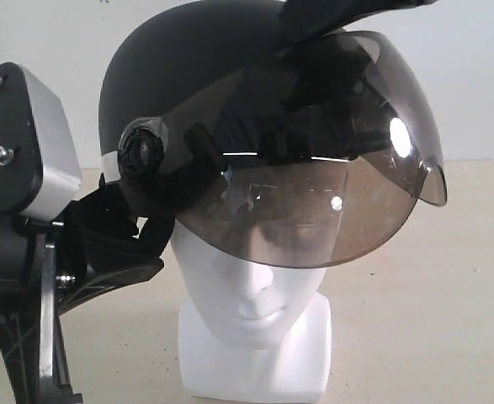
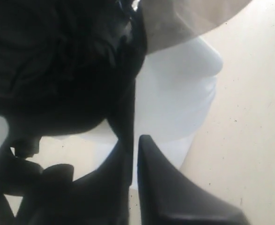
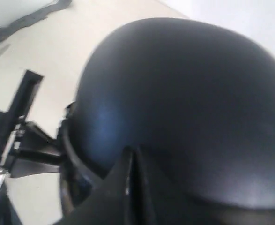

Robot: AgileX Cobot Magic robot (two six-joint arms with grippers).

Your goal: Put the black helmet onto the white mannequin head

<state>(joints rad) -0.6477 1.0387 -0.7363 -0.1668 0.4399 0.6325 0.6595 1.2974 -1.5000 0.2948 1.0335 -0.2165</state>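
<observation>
On the worktop point(image 1: 448, 320), well short of its far edge: white mannequin head point(image 1: 255, 295), upright.
Black helmet point(image 1: 188, 76): over the head's crown, visor point(image 1: 331, 194) across the eyes.
Left tool point(image 2: 135, 140): clamped on helmet's lower side rim.
Right tool point(image 3: 131, 154): apparently closed on its front brim.
Advice: lower evenly, level, then release.

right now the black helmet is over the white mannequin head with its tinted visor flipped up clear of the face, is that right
Not quite. The black helmet is over the white mannequin head, but its tinted visor is down, not flipped up. It covers the eyes, and only the nose tip, mouth and chin show beneath it. The exterior view shows this.
</observation>
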